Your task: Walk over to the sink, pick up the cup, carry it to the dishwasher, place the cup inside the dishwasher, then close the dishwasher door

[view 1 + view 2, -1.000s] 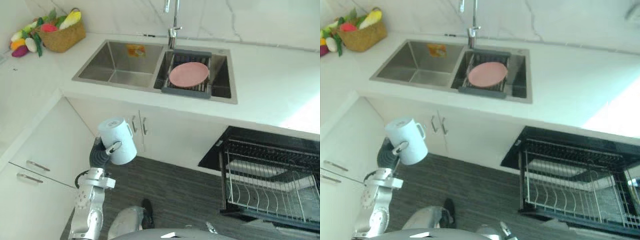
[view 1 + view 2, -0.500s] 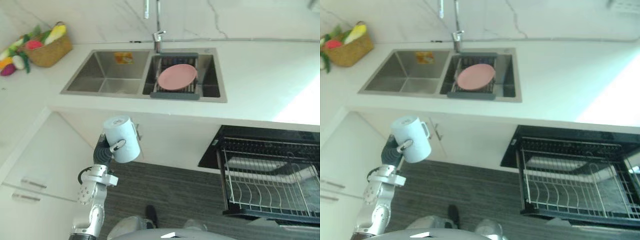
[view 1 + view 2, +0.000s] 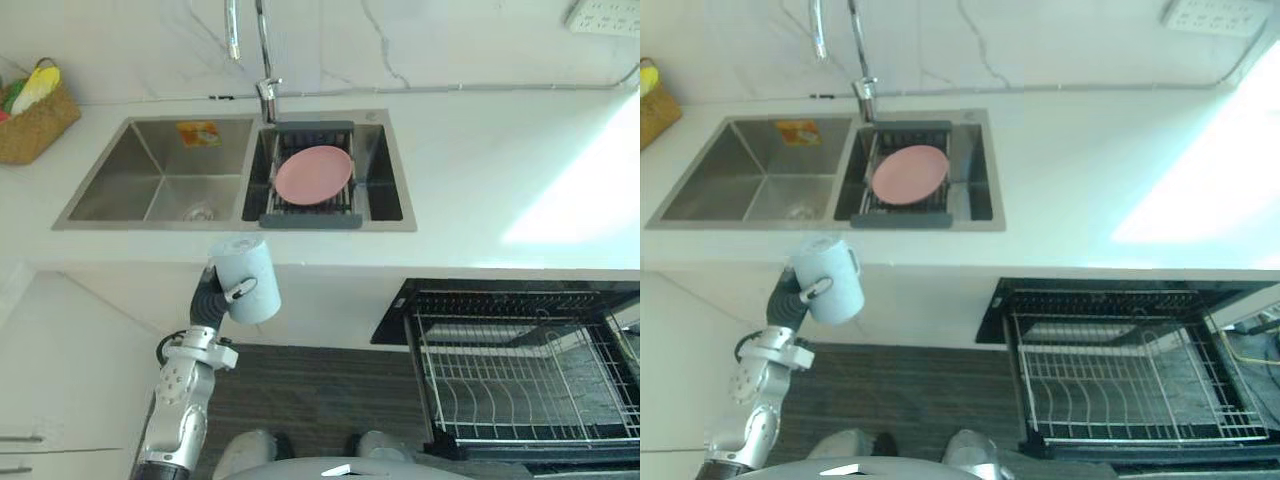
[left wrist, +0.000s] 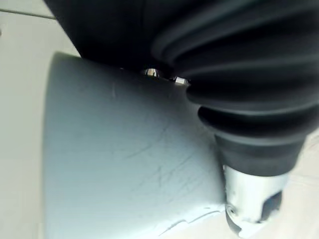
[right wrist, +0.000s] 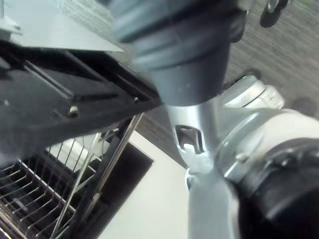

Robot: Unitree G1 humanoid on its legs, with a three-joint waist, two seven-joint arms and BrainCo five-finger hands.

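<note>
The robot's left hand [image 3: 232, 293] is wrapped round a pale blue-grey cup [image 3: 248, 272], thumb across its side; the cup is held in the air in front of the counter [image 3: 500, 180], just below the edge of the sink [image 3: 160, 190], well apart from the open dishwasher [image 3: 405, 310] on the right, whose wire rack [image 3: 520, 380] is pulled out and bare. A pink plate [image 3: 313, 173] lies on a drainer in the sink's right basin. The right hand [image 5: 174, 59] shows close to the dishwasher's rack; whether it is spread or closed I cannot tell. The cup looks rigid, smooth and fairly light, probably ceramic or hard plastic, so likely slippery and breakable if knocked against the wires; a grip round its body seems secure, with its small side handle [image 3: 853, 262] left free.
</note>
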